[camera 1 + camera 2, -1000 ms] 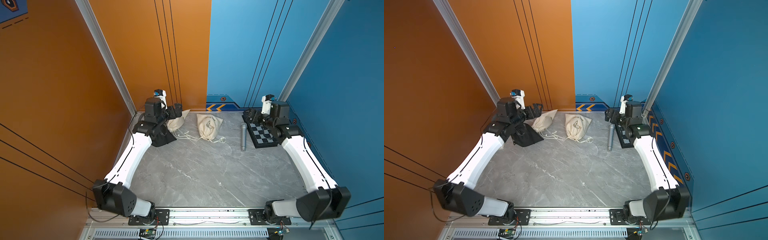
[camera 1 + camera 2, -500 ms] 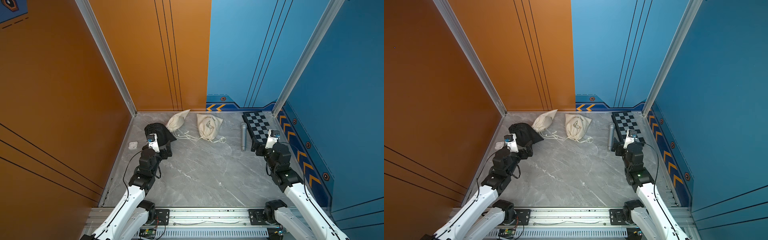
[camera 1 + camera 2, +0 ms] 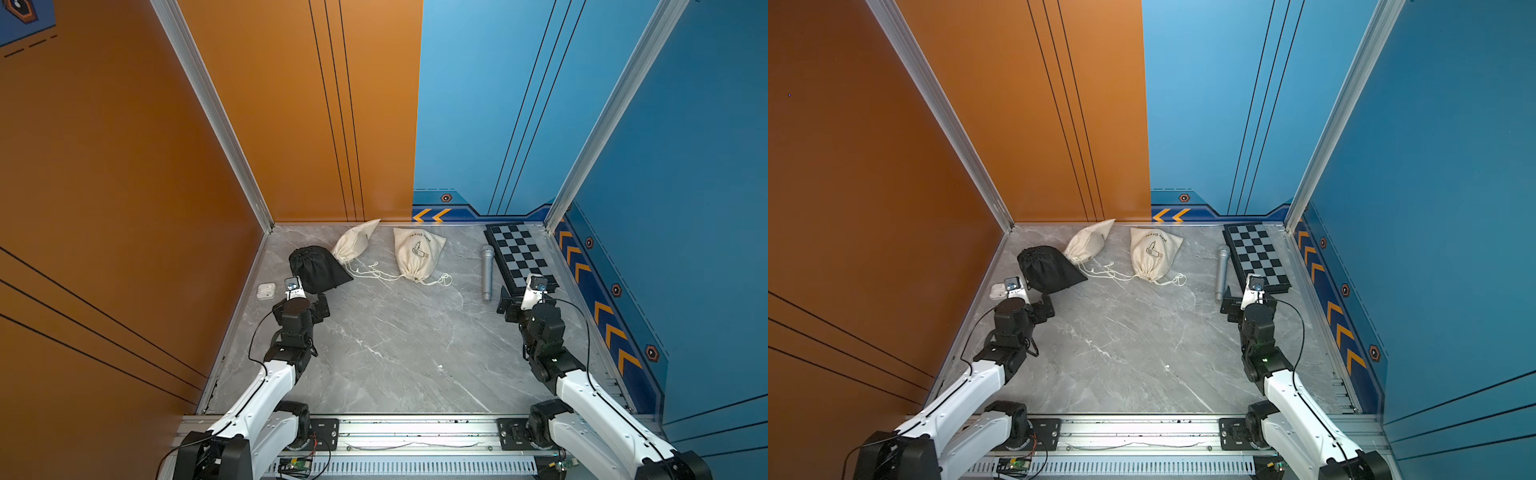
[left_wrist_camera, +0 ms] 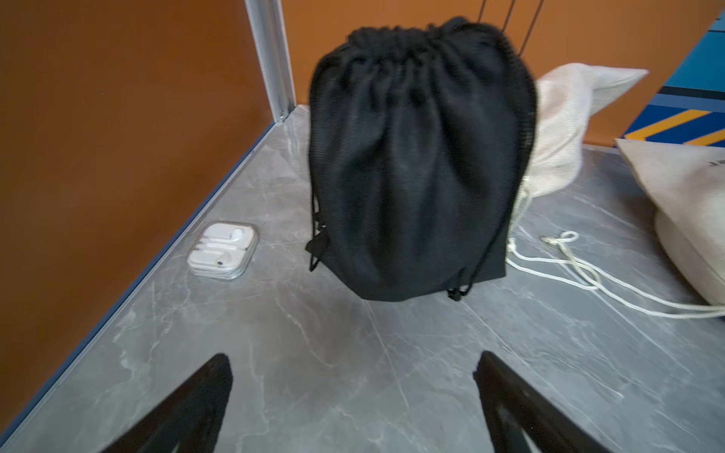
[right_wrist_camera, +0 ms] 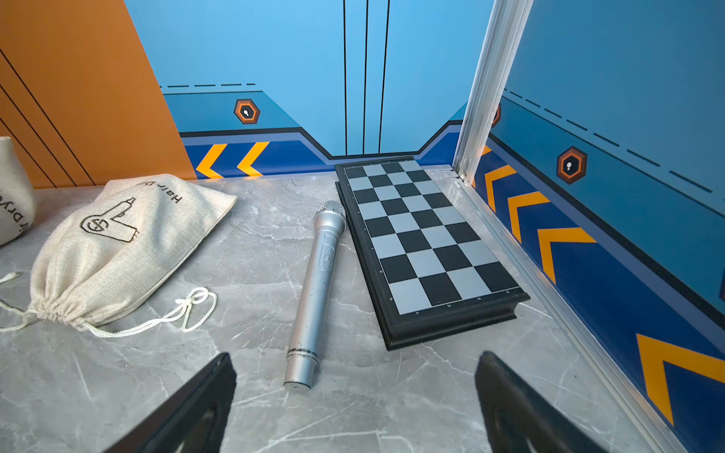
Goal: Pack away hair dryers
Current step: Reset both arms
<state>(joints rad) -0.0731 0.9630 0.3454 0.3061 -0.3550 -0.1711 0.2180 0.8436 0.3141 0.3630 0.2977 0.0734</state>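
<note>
Gaping empty, the left gripper (image 4: 353,364) and right gripper (image 5: 355,361) hover short of the black bag (image 4: 416,157) and two cream bags (image 3: 417,253), where unseen hair dryers presumably sit: soft cloth over light, rigid plastic, best pinched at the gathered neck.

The white-and-black left arm (image 3: 262,395) and the matching right arm (image 3: 590,395) both stretch forward, wrists angled downward. The black two-fingered left gripper (image 4: 353,355) and right gripper (image 5: 355,354) stand with jaws wide apart, empty.

Matt black cloth bag (image 4: 416,157), scuffed metal microphone (image 5: 317,282)
</note>
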